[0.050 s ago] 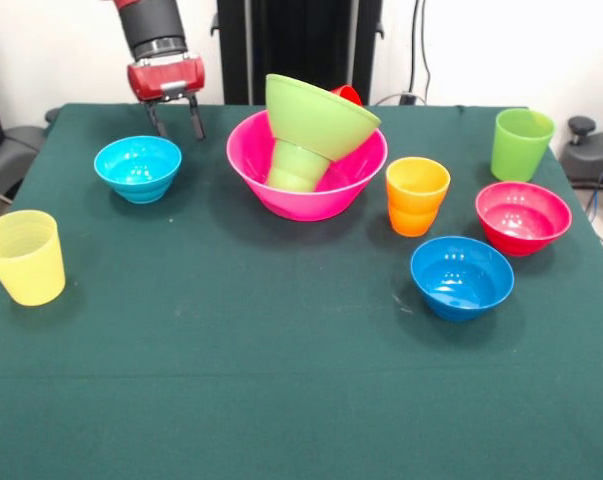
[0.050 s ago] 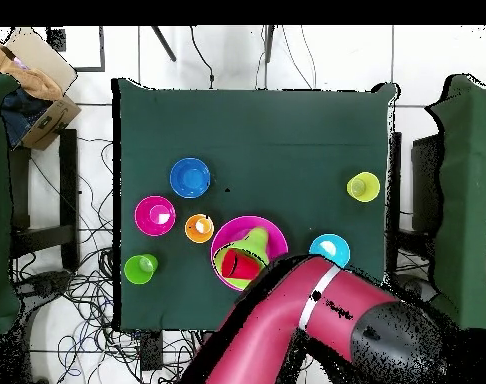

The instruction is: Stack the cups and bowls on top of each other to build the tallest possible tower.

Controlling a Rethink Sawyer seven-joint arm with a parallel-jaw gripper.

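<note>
The large pink bowl (image 1: 311,203) (image 2: 230,236) stands mid-table. A small green cup (image 1: 295,166) sits upside down inside it. The lime green bowl (image 1: 319,117) (image 2: 254,241) leans tilted on that cup. The red cup (image 1: 347,95) (image 2: 237,264) lies inside the lime green bowl. My gripper (image 1: 175,120) hangs open and empty behind the light blue bowl (image 1: 138,167) (image 2: 330,249), left of the pink bowl. In the overhead view the arm (image 2: 317,315) hides the gripper.
On the green-covered table (image 1: 281,380): a pale yellow cup (image 1: 24,257) (image 2: 363,186) at the left edge, an orange cup (image 1: 417,195) (image 2: 199,228), a taller lime cup (image 1: 521,143) (image 2: 140,268), a magenta bowl (image 1: 522,216) (image 2: 155,215) and a darker blue bowl (image 1: 461,276) (image 2: 190,177).
</note>
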